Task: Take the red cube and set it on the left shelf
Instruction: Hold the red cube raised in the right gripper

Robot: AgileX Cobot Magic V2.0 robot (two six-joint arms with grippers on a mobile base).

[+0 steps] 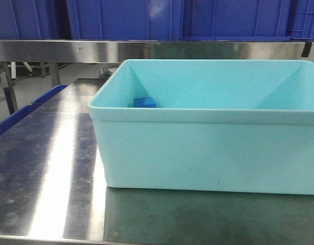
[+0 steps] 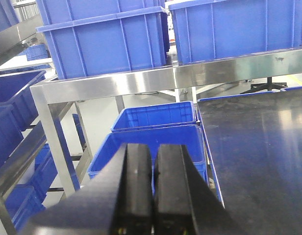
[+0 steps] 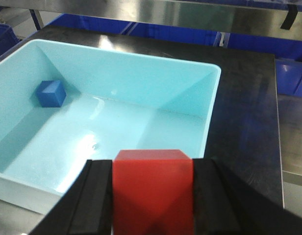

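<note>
Right claw around smooth red cube

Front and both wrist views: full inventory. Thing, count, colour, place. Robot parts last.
red cube: one, red, held between the right gripper's fingers
blue cube: one, blue, inside the tub by its left wall, near the far corner
tub: one, light turquoise, on the table
table: one, dark polished steel, under the tub
steel shelf: one tier in view, silver, behind the table and running left of it
blue crates: several, blue, on the steel shelf, under it and on racks further left
left gripper: one, black fingers shut, empty, left of the table
right gripper: one, black fingers shut on the red cube
</note>
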